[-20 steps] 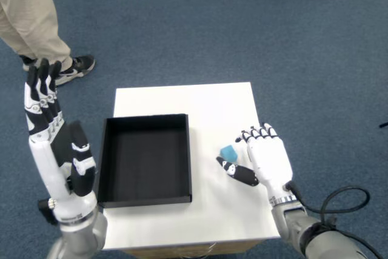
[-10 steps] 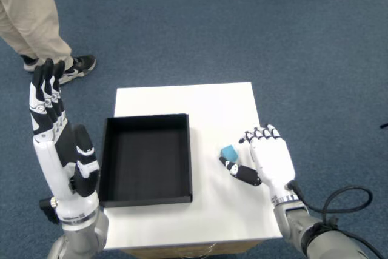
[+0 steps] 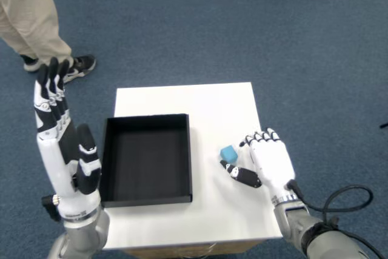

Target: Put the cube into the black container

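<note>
1. Cube, small and teal, sits on the white table, just right of the black container and outside it.
2. Right hand rests on the table just beside the cube, fingers spread and holding nothing; its thumb lies just below the cube.
3. Left hand stands upright off the table's left edge, fingers straight.
4. No readable writing or labels show on the cube, the container or the hands.
5. A person's leg and shoe stand on blue carpet.
</note>
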Action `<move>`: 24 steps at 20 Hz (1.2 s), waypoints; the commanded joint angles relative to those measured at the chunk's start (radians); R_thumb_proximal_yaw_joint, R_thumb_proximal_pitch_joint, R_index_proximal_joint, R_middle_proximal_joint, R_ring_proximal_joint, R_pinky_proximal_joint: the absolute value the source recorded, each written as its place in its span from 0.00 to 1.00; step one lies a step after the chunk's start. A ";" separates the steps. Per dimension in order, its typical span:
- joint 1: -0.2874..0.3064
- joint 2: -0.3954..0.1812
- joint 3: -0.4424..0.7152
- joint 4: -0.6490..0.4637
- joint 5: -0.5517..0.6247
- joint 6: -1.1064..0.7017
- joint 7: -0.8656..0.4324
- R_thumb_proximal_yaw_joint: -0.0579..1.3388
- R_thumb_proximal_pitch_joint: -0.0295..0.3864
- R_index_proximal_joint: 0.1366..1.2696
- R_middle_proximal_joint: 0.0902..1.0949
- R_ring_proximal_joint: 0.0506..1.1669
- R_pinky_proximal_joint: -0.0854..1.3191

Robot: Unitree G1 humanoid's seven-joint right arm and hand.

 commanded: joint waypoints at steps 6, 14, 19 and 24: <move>-0.045 -0.011 -0.017 0.016 0.034 0.030 0.031 0.30 0.02 0.47 0.33 0.26 0.20; -0.036 -0.004 -0.004 0.017 0.025 0.053 0.061 0.31 0.01 0.47 0.34 0.27 0.22; -0.040 0.004 0.002 0.018 0.021 0.067 0.078 0.31 0.01 0.47 0.34 0.28 0.22; -0.044 0.012 0.011 0.018 0.013 0.076 0.082 0.31 0.01 0.48 0.36 0.29 0.24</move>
